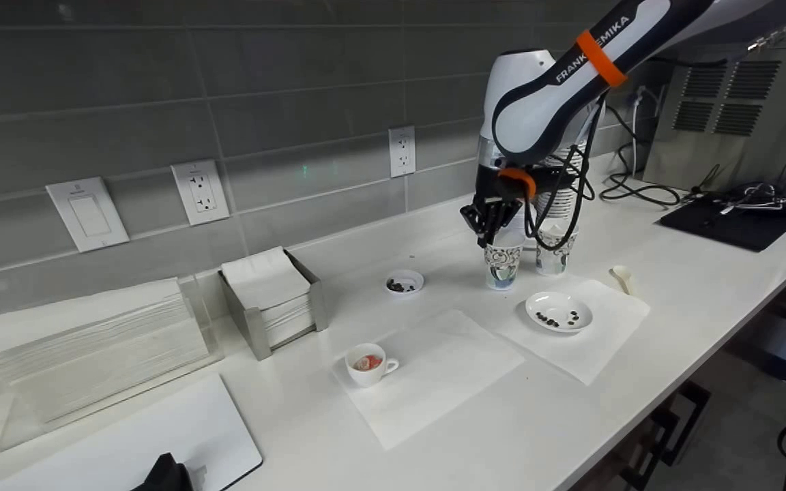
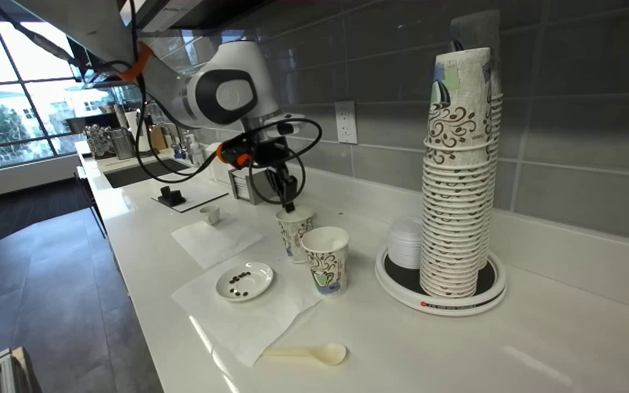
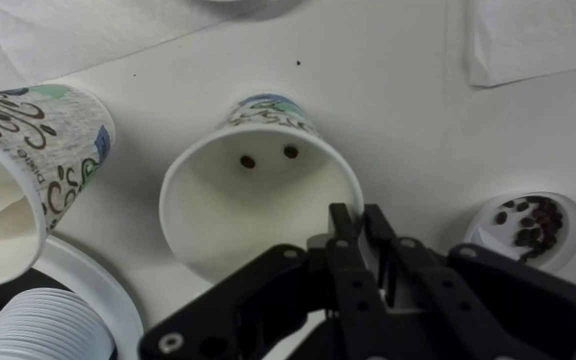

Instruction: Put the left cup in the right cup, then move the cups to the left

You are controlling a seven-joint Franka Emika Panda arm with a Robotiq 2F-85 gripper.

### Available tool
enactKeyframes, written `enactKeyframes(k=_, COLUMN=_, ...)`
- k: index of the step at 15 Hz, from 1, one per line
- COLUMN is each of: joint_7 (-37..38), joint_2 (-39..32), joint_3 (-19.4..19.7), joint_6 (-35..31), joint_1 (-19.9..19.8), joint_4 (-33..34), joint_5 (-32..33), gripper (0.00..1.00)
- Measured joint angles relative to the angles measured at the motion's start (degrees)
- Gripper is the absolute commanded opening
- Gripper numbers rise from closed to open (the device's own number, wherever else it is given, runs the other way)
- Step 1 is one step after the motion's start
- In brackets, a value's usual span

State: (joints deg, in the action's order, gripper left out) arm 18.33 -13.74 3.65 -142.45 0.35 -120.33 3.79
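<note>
The left cup is a patterned white paper cup that stands upright in both exterior views (image 1: pixel 502 271) (image 2: pixel 296 240). In the wrist view its open mouth (image 3: pixel 238 210) shows two dark beans at the bottom. My gripper (image 1: pixel 484 240) is at its rim, with one finger inside and one outside. In the wrist view the gripper (image 3: pixel 359 212) looks shut on the thin rim. The right cup (image 1: pixel 552 258) stands close beside it, apart from it. It also shows in an exterior view (image 2: pixel 327 268) and in the wrist view (image 3: pixel 70 155), where part of it is cut off.
A tall cup stack (image 2: pixel 451 224) and white lids (image 2: pixel 404 245) stand on a round turntable (image 2: pixel 440 310) behind the right cup. A saucer with beans (image 1: pixel 557 300), a small bean dish (image 1: pixel 404 274), a spoon (image 1: pixel 623 279), a mug (image 1: pixel 364 375) and a napkin holder (image 1: pixel 258 334) are on the counter.
</note>
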Motion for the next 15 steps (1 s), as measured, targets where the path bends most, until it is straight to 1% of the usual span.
enactKeyframes(k=7, joint_7=2.3, joint_2=3.0, joint_3=0.5, joint_6=3.7, joint_1=0.0, joint_4=0.8, joint_5=0.7, gripper=0.01)
enactKeyframes(k=12, joint_7=9.1, joint_2=8.6, joint_3=2.3, joint_6=6.9, joint_1=-0.2, joint_4=0.5, joint_5=6.6, gripper=0.01)
enactKeyframes(k=15, joint_7=12.3, joint_2=12.5, joint_3=2.6, joint_6=9.9, joint_1=-0.9, joint_4=0.4, joint_5=9.0, gripper=0.01)
